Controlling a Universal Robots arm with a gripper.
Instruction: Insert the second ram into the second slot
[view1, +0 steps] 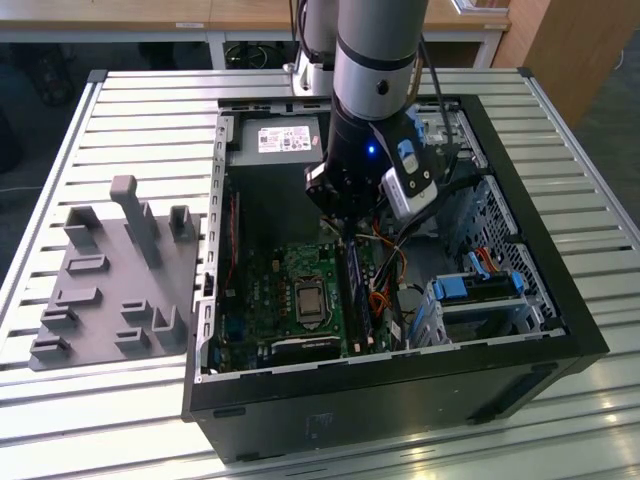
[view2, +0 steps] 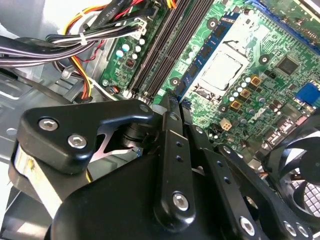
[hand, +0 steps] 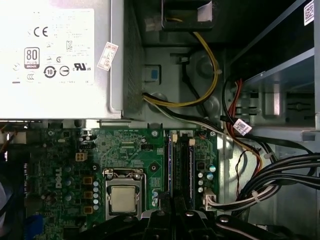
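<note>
My gripper (view1: 350, 235) is low inside the open computer case, over the memory slots (view1: 358, 305). In both wrist views its fingers are close together, shut on the near end of the second ram (view2: 202, 57), a thin blue stick with black chips. The stick stands on edge, parallel to the black slots (view2: 160, 50), on the side of the processor socket (view2: 220, 70). In the first wrist view the ram (hand: 170, 165) runs away from the gripper (hand: 175, 207), and another thin blue strip (hand: 192, 170) lies parallel to it. Whether the ram's lower edge is seated is hidden.
Cable bundles (view2: 75, 45) run close beside the slots. A fan (view2: 300, 165) sits near the gripper body. The power supply (hand: 55, 55) fills the case's far end. Light-blue drive brackets (view1: 480, 285) are at the exterior view's right. A grey fixture tray (view1: 110, 290) lies outside the case.
</note>
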